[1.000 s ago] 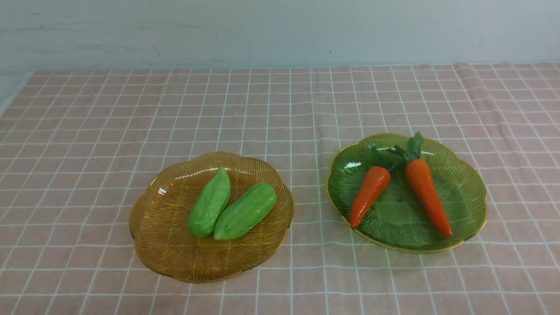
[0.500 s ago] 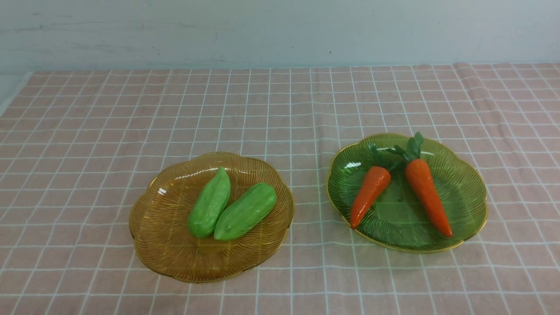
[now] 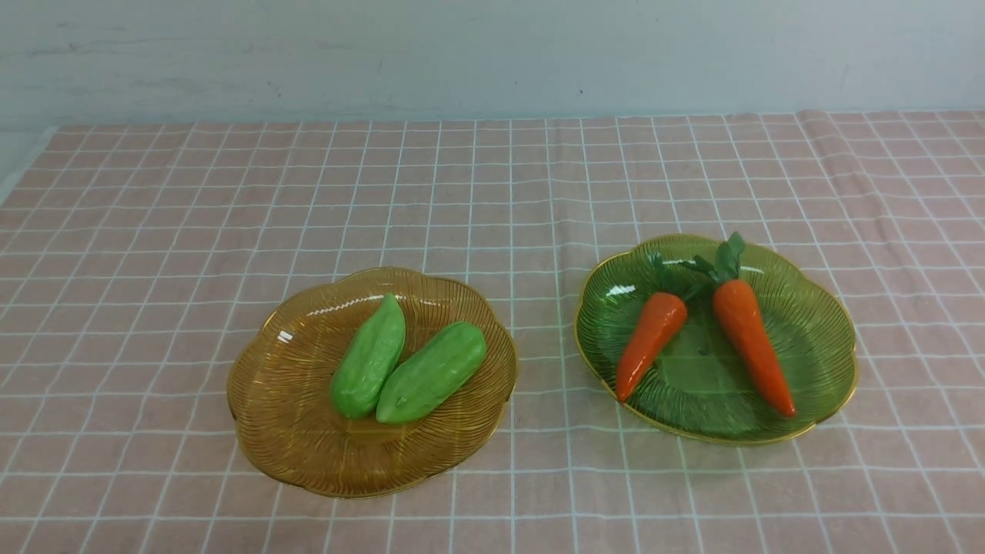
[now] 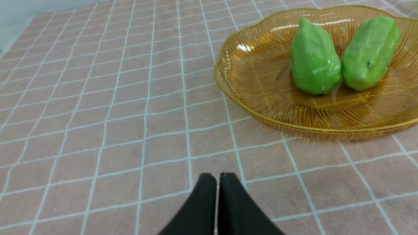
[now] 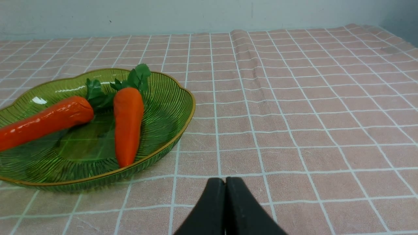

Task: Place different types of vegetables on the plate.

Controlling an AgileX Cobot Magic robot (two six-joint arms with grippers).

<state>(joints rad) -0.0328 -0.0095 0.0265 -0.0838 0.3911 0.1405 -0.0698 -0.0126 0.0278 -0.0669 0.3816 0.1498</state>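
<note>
Two light-green gourds (image 3: 369, 358) (image 3: 432, 372) lie side by side on an amber plate (image 3: 308, 454); they also show in the left wrist view (image 4: 314, 58) (image 4: 370, 52). Two orange carrots (image 3: 649, 344) (image 3: 750, 342) with green leaves lie on a green plate (image 3: 823, 338), also in the right wrist view (image 5: 128, 122) (image 5: 42, 122). My left gripper (image 4: 217, 178) is shut and empty, short of the amber plate (image 4: 248, 107). My right gripper (image 5: 225, 182) is shut and empty, beside the green plate (image 5: 176, 107). Neither arm shows in the front view.
A pink checked cloth (image 3: 492, 192) covers the table up to a pale wall at the back. A raised fold (image 5: 241, 49) runs through the cloth on the right. The cloth's left edge (image 3: 23, 177) shows at the far left.
</note>
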